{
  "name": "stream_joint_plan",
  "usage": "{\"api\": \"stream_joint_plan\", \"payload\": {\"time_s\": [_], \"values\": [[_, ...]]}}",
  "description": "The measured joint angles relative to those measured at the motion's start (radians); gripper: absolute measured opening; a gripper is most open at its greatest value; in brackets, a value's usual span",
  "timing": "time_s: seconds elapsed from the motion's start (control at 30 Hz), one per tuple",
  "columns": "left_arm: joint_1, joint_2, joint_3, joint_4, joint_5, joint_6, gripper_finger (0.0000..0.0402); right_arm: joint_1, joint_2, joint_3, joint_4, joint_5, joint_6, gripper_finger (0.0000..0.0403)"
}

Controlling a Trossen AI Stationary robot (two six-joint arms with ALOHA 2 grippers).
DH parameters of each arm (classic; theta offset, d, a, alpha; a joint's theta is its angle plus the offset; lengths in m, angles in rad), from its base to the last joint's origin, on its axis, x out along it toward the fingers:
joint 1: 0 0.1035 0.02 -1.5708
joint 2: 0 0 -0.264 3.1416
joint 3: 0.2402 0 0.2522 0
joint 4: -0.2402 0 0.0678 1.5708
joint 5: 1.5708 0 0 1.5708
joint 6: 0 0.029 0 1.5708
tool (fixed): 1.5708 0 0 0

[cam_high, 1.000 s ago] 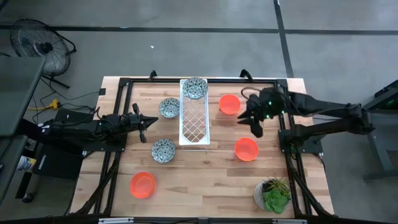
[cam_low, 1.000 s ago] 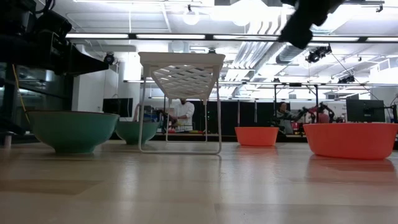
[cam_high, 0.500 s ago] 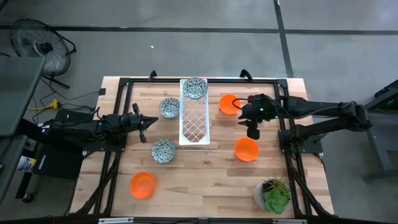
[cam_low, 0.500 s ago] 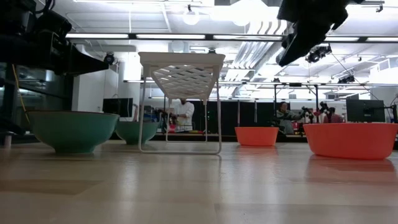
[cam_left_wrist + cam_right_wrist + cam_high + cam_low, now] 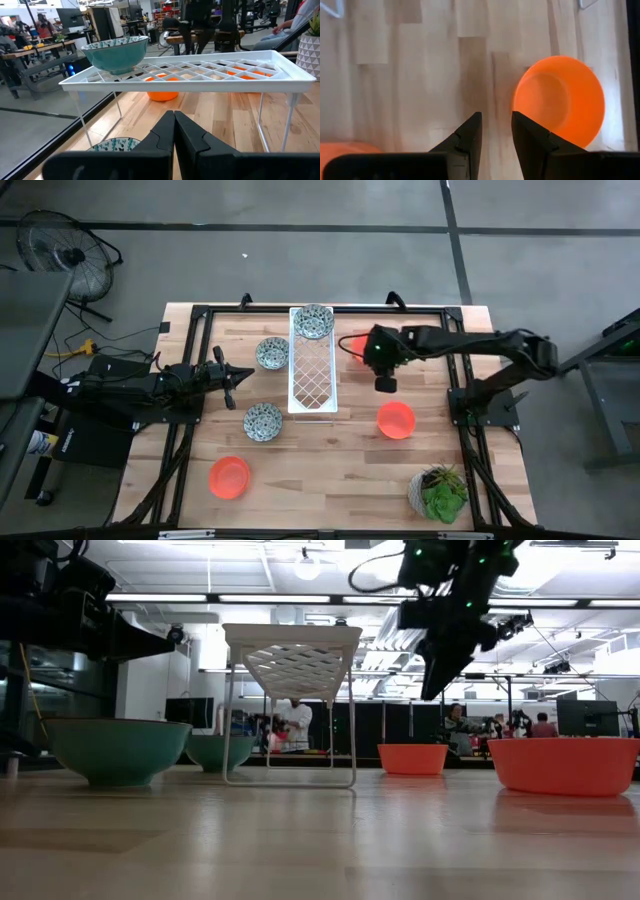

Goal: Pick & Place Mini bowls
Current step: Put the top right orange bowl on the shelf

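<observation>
High view: my right hand (image 5: 384, 383), released, hovers beside the plain orange-red round mini bowl (image 5: 357, 343), lining up its rim.

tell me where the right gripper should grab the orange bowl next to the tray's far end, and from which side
Judging by its pose, take the orange bowl by its thin rim, from straight above, one finger inside and one outside. It sits upright and open on the bare wood, its curved wall offering no flat side to pinch. The right gripper hangs just above and beside it, pointing down with fingers slightly parted, so the nearest rim edge seems easiest.
</observation>
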Motion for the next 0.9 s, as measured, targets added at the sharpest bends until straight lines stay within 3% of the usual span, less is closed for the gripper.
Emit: {"api": "stream_joint_plan", "payload": {"time_s": [0.17, 0.5, 0.9], "values": [[0.0, 0.0, 0.0, 0.0, 0.0, 0.0, 0.0001, -0.034, 0.06, 0.024, -0.004, 0.003, -0.034, 0.0104], [0.0, 0.0, 0.0, 0.0, 0.0, 0.0, 0.0001, -0.085, 0.14, 0.023, 0.005, -0.004, -0.045, 0.0188], [0.0, 0.0, 0.0, 0.0, 0.0, 0.0, 0.0001, -0.117, 0.218, 0.023, 0.07, -0.006, -0.055, 0.0194]]}}
